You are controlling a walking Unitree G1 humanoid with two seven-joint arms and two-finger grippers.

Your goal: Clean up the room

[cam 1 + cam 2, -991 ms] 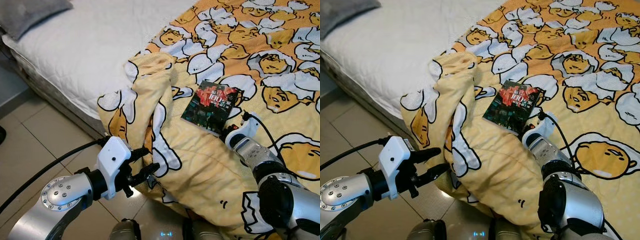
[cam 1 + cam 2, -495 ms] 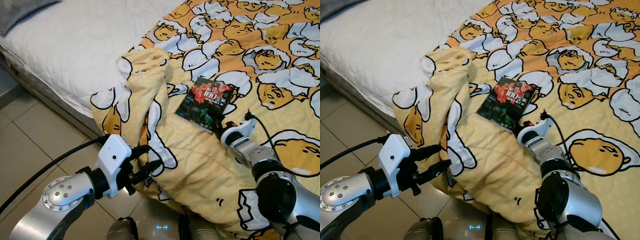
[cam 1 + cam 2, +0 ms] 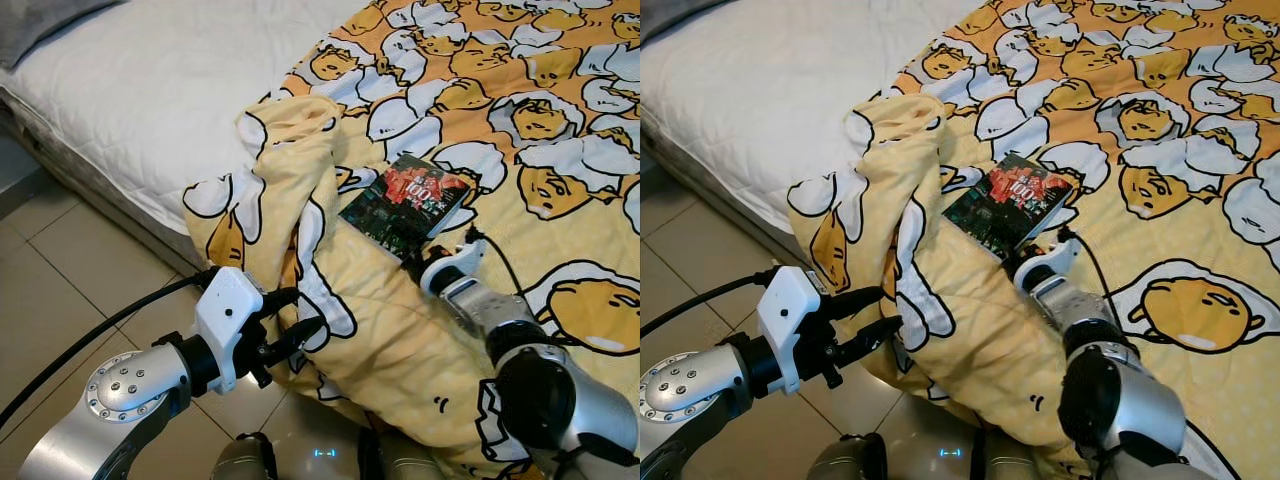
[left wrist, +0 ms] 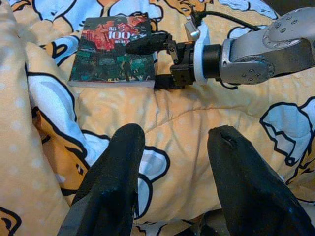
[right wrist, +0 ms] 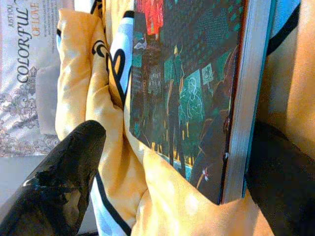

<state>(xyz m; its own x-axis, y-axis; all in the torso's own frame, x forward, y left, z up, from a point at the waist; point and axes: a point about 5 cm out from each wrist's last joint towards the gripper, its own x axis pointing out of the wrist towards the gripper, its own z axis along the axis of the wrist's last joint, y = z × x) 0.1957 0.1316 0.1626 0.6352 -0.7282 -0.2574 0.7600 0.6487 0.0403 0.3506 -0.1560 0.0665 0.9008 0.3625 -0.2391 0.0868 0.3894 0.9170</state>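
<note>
Blanket (image 3: pixel 400 340): yellow-orange, white-and-yellow cartoon egg print, black outlines. Book (image 3: pixel 405 201): dark teal cover, red patch, white "100". Mattress (image 3: pixel 150 90): white, quilted. Floor (image 3: pixel 60 290): beige tile.

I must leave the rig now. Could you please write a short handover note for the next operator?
Right gripper: jaws open around the near corner of the book, one finger over the cover and one by the page edge; not closed yet.
Left gripper: jaws open, at the blanket fold hanging over the bed edge, holding nothing.
Done: nothing put away so far.
Left: close on the book, lift it off, then straighten the bunched blanket.
</note>
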